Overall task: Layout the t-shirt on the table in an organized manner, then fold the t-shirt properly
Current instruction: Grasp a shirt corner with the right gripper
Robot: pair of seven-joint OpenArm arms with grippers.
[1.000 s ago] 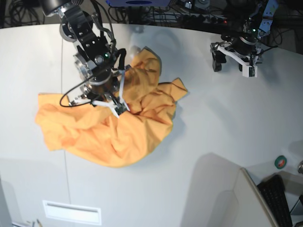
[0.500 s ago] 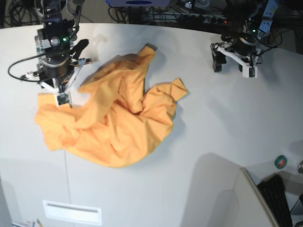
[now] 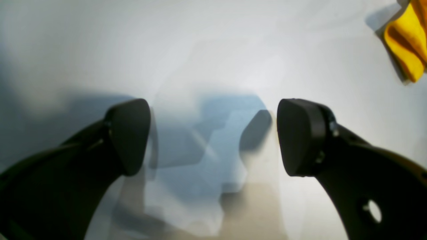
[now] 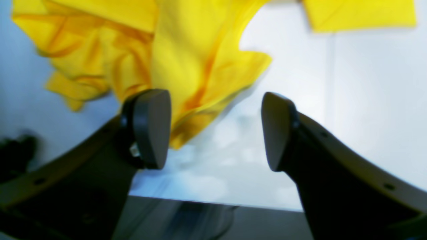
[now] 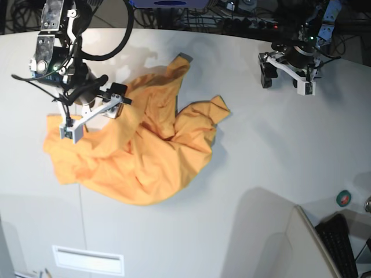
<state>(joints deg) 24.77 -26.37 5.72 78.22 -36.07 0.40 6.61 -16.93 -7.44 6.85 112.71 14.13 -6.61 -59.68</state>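
Observation:
The orange-yellow t-shirt [image 5: 145, 145] lies crumpled and bunched on the left half of the white table [image 5: 266, 156], with no print showing. My right gripper [image 5: 95, 113] hovers over the shirt's upper-left part, jaws wide open. In the right wrist view the gripper [image 4: 213, 130] holds nothing, and a fold of the t-shirt [image 4: 186, 60] hangs just behind its left fingertip [image 4: 151, 128]. My left gripper [image 5: 286, 84] stands open over bare table at the back right, well away from the cloth. The left wrist view shows this gripper [image 3: 213, 136] empty, with only a corner of the t-shirt [image 3: 407, 40] at the top right.
Cables and equipment line the table's far curved edge [image 5: 220, 33]. A thin dark seam [image 5: 80, 208] runs down the tabletop at the left. A green tape roll [image 5: 344, 198], a keyboard [image 5: 339, 243] and a light partition [image 5: 307, 243] sit at the lower right.
My right gripper dragged a fold of the shirt from the middle toward the back left, then opened and let it go. The left arm has not moved.

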